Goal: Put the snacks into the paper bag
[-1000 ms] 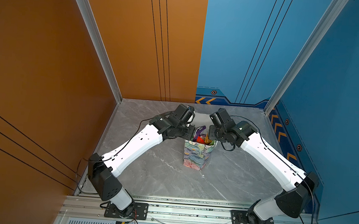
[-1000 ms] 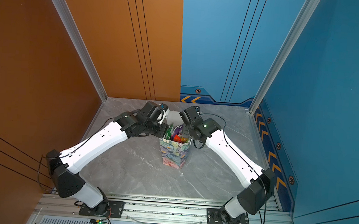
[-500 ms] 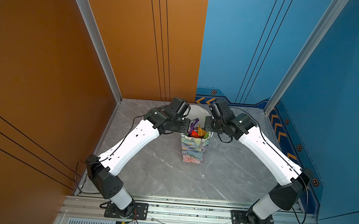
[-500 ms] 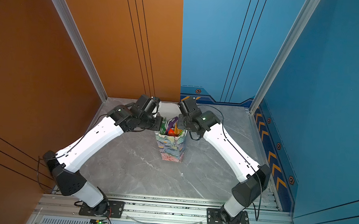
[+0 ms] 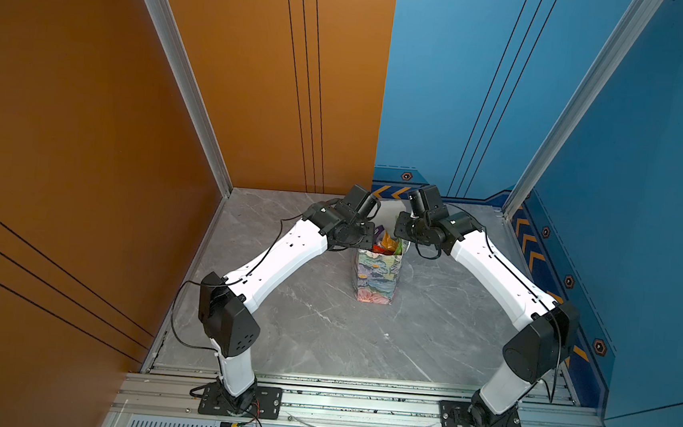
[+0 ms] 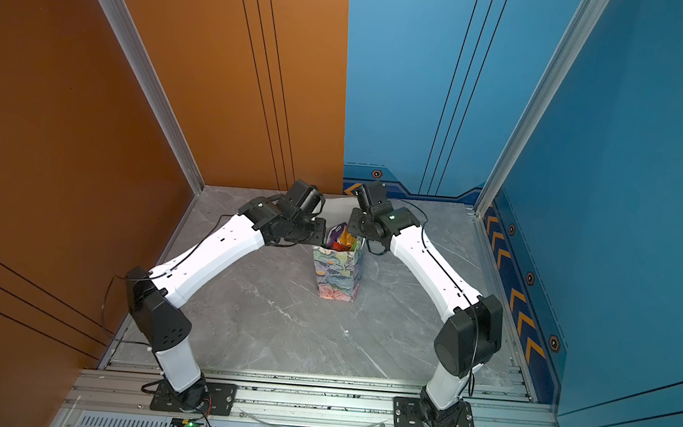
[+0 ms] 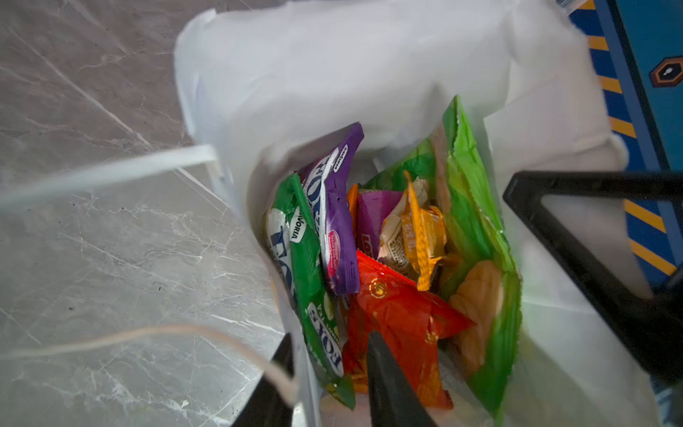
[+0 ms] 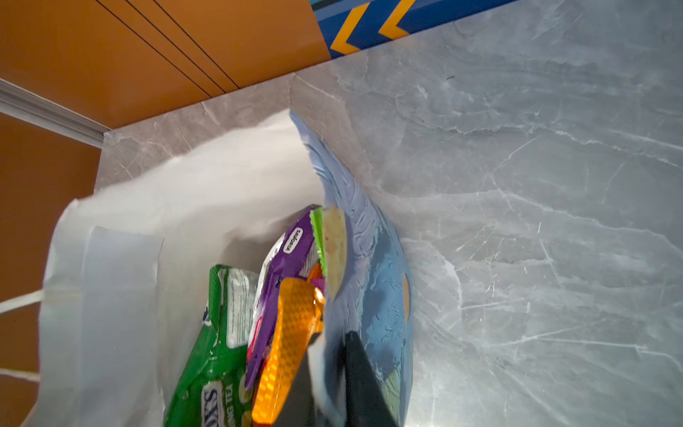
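Toward the back of the grey marble desk [image 5: 322, 330] the paper bag [image 5: 376, 277] stands upright with its mouth open, between the two wrists. Both the left arm [image 5: 282, 260] and the right arm [image 5: 497, 272] rise from the front rail [image 5: 358, 403], bend at the elbow and slope inward. They form an arch, with the wrists tipped down over the bag's rim from either side.

At one wall the left fingers [image 7: 384, 377] are apart and straddle the paper, one outside and one inside among the snacks [image 7: 399, 314]. At the opposite wall the right fingers [image 8: 364, 377] stand slightly apart with the paper between them; whether they press it I cannot tell.

Every packet in view lies inside the bag: a green Fox's packet [image 7: 303, 266], a purple Fox's packet [image 7: 338, 222], an orange packet [image 7: 421, 236] and a big green packet [image 7: 476, 229].

A second ago the bag sat askew, a little nearer the front rail. Now it sits square, both elbows have drawn inward, and the wrists have gone slightly farther back.
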Controlling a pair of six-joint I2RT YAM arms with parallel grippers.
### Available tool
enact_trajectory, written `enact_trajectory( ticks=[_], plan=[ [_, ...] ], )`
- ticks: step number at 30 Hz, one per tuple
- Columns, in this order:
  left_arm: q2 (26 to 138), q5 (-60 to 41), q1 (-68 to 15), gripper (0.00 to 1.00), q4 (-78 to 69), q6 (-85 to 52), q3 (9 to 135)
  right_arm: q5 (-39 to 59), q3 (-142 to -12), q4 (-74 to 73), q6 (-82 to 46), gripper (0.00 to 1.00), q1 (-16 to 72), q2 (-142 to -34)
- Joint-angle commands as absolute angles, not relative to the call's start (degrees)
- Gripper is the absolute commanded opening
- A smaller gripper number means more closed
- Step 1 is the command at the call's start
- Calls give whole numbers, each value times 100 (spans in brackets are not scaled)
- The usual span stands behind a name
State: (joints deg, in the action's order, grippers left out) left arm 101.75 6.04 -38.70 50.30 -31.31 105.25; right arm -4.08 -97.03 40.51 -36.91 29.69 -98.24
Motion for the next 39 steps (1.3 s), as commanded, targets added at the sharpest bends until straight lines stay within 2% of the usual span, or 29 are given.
enact_trajectory(
  ticks=[1, 4, 7, 11, 15, 21, 26, 33, 39],
  plan=[
    [10066, 643, -3893, 41, 4890, -3226, 10766, -222, -9662, 3560, -3806, 28, 2958, -9719],
    [9992, 608, -3884, 49, 4888, -3253, 10759, -229, -9574, 3533, -3814, 40, 2927, -9580],
    [9915, 576, -3863, 63, 4963, -3226, 10822, -314, -9482, 3542, -3789, 50, 2918, -9373],
    [9870, 628, -3817, 80, 5343, -3116, 11139, -340, -9506, 3733, -3600, 77, 2870, -9097],
    [9596, 582, -3745, 99, 5361, -2968, 11119, -344, -9537, 3956, -3344, 93, 2800, -8827],
    [9071, 848, -3619, 98, 5346, -2772, 10976, -149, -9391, 4069, -3053, 99, 2580, -8312],
    [8563, 1397, -3462, 98, 5299, -2600, 10595, -246, -8931, 3921, -2842, 100, 2211, -7637],
    [7300, 1898, -2706, 98, 4134, -2975, 8662, -428, -7591, 3179, -2448, 100, 1281, -6547],
    [6207, 2133, -1961, 98, 2671, -3226, 6741, -725, -6752, 2972, -1960, 100, 586, -6066]
  ],
)
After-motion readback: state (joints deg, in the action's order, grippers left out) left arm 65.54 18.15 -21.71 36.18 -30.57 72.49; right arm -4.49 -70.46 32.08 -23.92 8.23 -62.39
